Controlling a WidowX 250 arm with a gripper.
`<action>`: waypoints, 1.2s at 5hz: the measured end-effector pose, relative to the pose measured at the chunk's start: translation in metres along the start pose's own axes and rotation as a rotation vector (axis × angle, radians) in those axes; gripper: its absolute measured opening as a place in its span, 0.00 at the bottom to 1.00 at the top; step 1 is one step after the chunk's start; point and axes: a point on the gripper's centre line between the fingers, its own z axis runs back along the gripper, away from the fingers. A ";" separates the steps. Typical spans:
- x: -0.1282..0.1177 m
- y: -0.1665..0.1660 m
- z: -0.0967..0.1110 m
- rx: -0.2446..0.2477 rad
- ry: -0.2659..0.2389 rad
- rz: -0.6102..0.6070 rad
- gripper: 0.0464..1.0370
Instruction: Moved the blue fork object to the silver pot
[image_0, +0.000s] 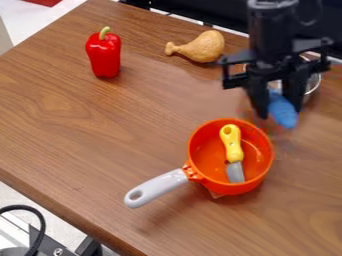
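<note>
Blue fork object gripped in claw; silver pot, partly hidden, toward one o'clock; orange pan holding yellow-handled knife near, seven; bench stretches wide toward nine; drumstick, then red pepper, around ten.

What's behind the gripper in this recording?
The silver pot: its curved side shows toward the right edge of the view. The gripper covers most of it, so its full outline and anything it might hold can't be made out.
</note>
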 end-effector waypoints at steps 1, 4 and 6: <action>0.002 -0.010 0.005 -0.033 -0.027 0.021 0.36; 0.021 -0.045 -0.014 -0.040 -0.106 0.124 0.36; 0.033 -0.061 -0.019 -0.045 -0.106 0.164 0.36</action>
